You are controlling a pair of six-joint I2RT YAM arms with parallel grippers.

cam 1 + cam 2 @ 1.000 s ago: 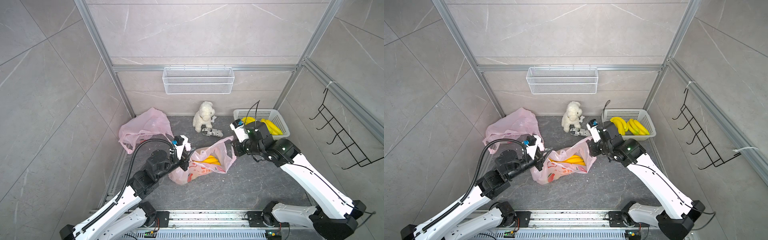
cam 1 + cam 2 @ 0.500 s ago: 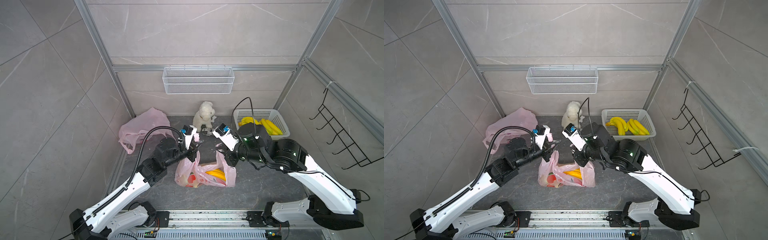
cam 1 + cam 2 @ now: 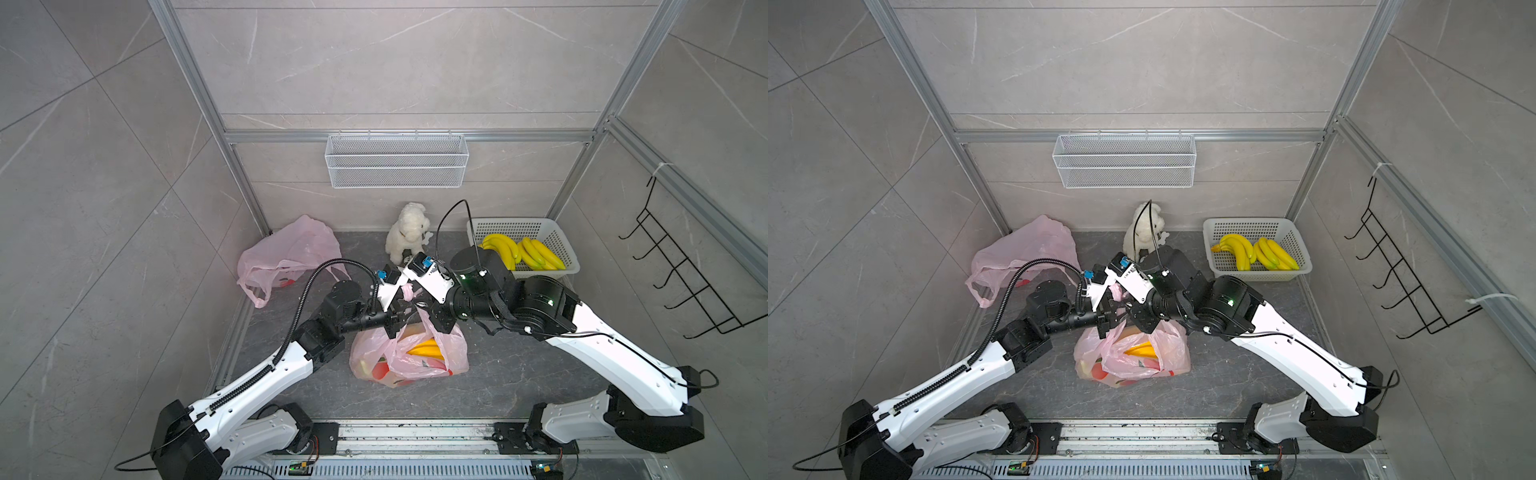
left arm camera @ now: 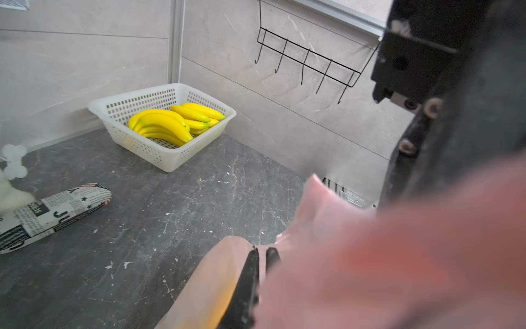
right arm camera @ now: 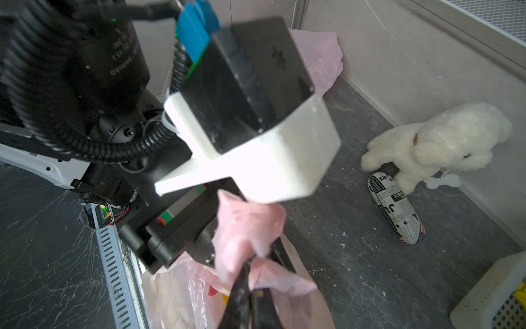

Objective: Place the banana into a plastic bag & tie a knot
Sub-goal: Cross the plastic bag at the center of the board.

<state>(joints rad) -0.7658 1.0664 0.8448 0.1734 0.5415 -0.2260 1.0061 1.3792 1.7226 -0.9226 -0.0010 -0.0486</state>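
Note:
The pink plastic bag (image 3: 446, 357) (image 3: 1169, 353) stands on the dark floor in the middle, its mouth drawn upward. Through the film shows the yellow banana (image 3: 424, 348) (image 3: 1140, 349) inside it. My left gripper (image 3: 401, 320) (image 4: 262, 250) and right gripper (image 3: 430, 311) (image 5: 250, 265) meet tip to tip just above the bag. In the left wrist view a strip of pink film sits in the narrow gap between the left fingers. The right gripper is shut on a bunched handle (image 5: 244, 225), which crosses the left gripper's body.
A white basket (image 3: 557, 237) of bananas stands at the back right. A spare pink bag (image 3: 291, 253) lies at the back left. A plush dog (image 3: 405, 232) and a newspaper-print case (image 5: 395, 208) sit behind the grippers. The wall holds a wire basket (image 3: 397, 160) and a hook rack (image 3: 681, 270).
Both grippers have come together above the bag from its two sides. The bag, spread open a second ago, now stands gathered with its handles crossed.

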